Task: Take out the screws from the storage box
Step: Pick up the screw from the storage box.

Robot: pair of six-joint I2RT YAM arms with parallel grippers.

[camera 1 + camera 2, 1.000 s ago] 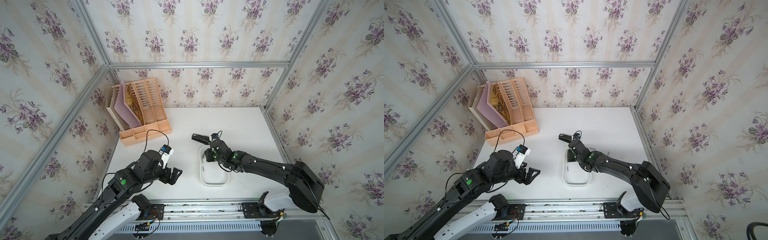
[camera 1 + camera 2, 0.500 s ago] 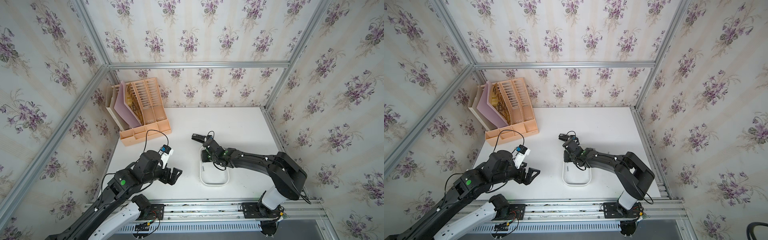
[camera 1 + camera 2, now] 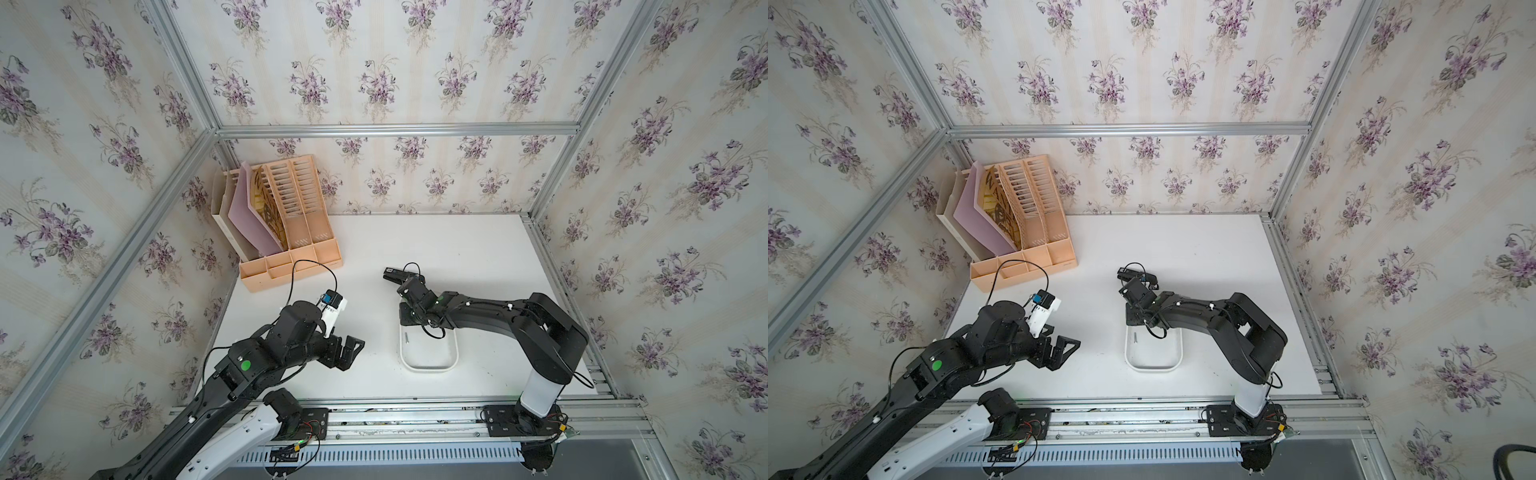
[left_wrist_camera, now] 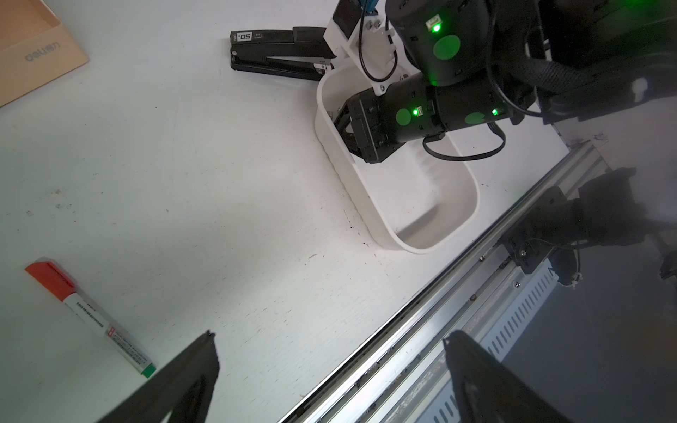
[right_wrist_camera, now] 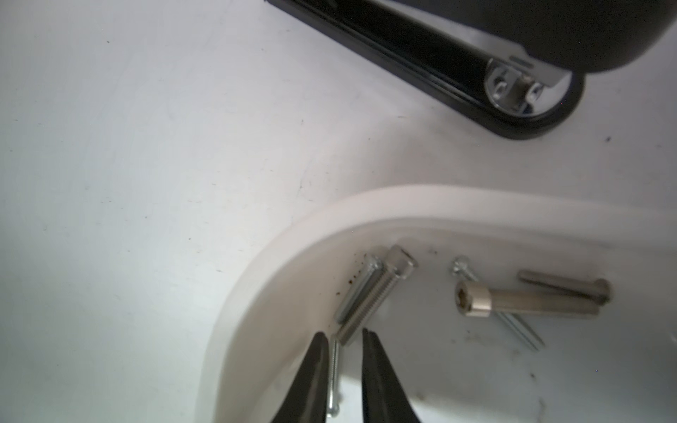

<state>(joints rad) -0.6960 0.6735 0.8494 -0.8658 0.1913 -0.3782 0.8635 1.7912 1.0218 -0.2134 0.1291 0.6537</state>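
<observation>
The white storage box (image 3: 428,368) lies on the table near the front edge, also seen from the left wrist (image 4: 351,190). Several silvery screws (image 5: 370,296) lie in its far corner; one more screw (image 3: 408,337) lies further in. My right gripper (image 5: 343,332) reaches down into that corner, jaws a narrow gap apart. A thin screw (image 5: 334,370) lies between them, against one finger, and the end of a thicker one sits at the tips. My left gripper (image 3: 353,349) hovers wide open and holding nothing, left of the box.
A black stapler (image 3: 397,274) lies just beyond the box's far end, close to the right wrist. A peach file organizer (image 3: 286,232) stands at the back left. A red-capped, green-tipped marker (image 4: 91,315) lies under my left arm. The metal front rail (image 4: 439,311) borders the table.
My right arm has folded at the elbow and its gripper has dropped into the box's far-left corner, jaws slightly narrower. The left arm has not moved.
</observation>
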